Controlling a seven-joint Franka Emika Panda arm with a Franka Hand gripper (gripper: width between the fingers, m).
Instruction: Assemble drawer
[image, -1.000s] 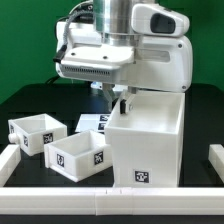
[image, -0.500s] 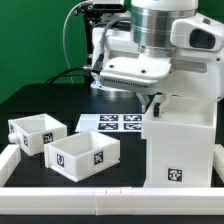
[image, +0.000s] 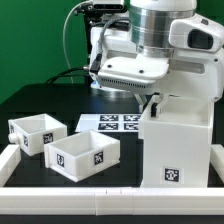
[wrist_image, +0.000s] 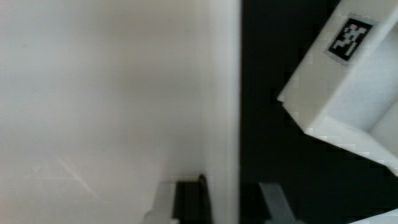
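Three white parts sit on the black table (image: 60, 100), and the gripper (image: 153, 103) is on the biggest of them. That is the case (image: 178, 150), a tall box standing upright by the table's edge on the exterior view's right, close to the near corner there, one tag low on its facing side. The gripper comes down from above onto the case's top edge, at the corner toward the exterior view's left. Its fingers are drawn together, next to no gap between them. The case's thin wall is nipped there. In the wrist view the two dark fingers (wrist_image: 192, 203) show beside a broad pale face of the case (wrist_image: 107, 100), with black table next to it. There is also a white tagged piece (wrist_image: 347, 85) off to one side, and which part that is cannot be told.

Over on the other side are two drawers, both open side up, both apart from the case. The left drawer (image: 25, 140) lies near the table's edge on the exterior view's left. The front drawer (image: 88, 158) lies just beside it, closer to the near edge, a tag on its facing wall. They stand corner to corner, and contact cannot be told. The marker board (image: 118, 122) lies flat toward the table's middle, behind the drawers and farther back than the case's foot. A low white rail (image: 60, 205) runs along the near edge.
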